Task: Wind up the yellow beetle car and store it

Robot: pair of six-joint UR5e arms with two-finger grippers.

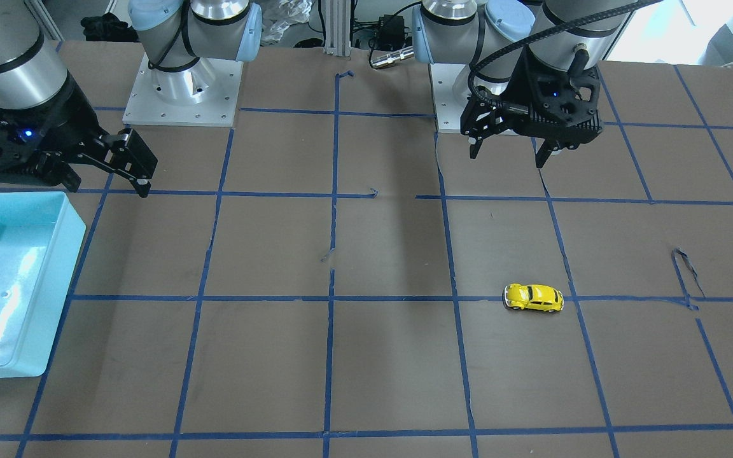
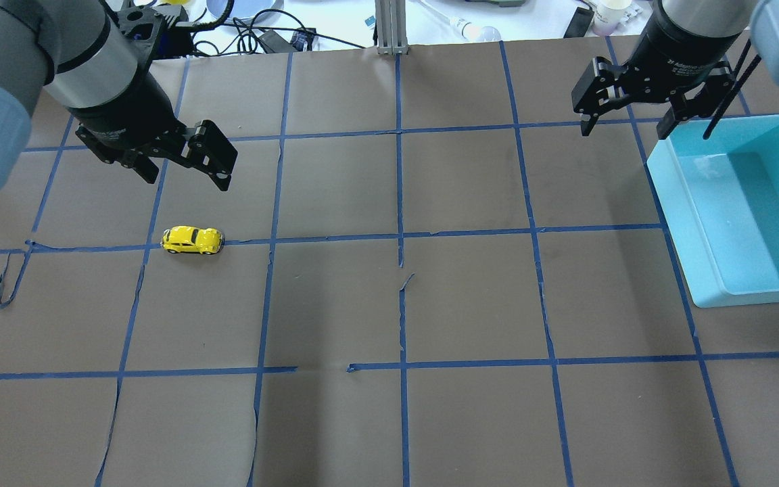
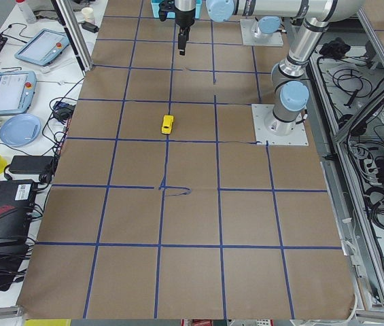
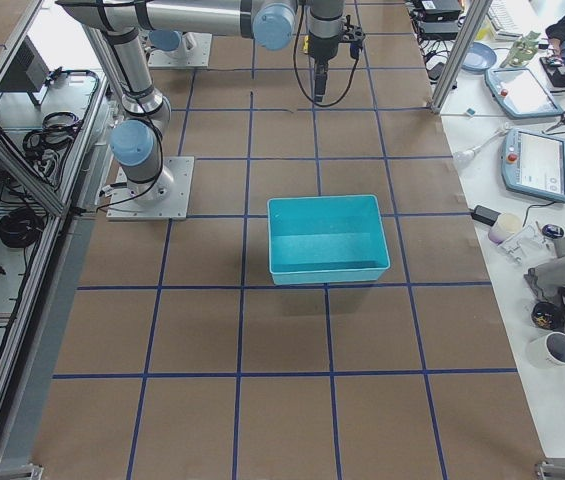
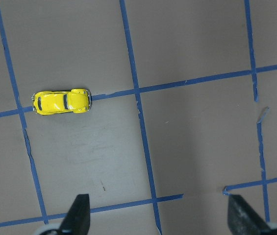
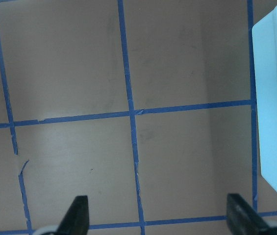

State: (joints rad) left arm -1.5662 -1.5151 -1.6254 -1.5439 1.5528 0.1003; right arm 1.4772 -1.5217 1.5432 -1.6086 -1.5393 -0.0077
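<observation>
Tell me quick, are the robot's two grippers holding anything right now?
Left gripper: open, jaws empty; the yellow beetle car lies on the table, untouched.
Right gripper: open, jaws empty.

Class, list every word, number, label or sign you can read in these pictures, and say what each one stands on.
Nothing reads clearly in any view.
White lettering on the right arm's wrist: too blurred to read.
White sticker on the black case beside the table: too small to read.
The yellow beetle car and the blue bin: no markings visible.
</observation>
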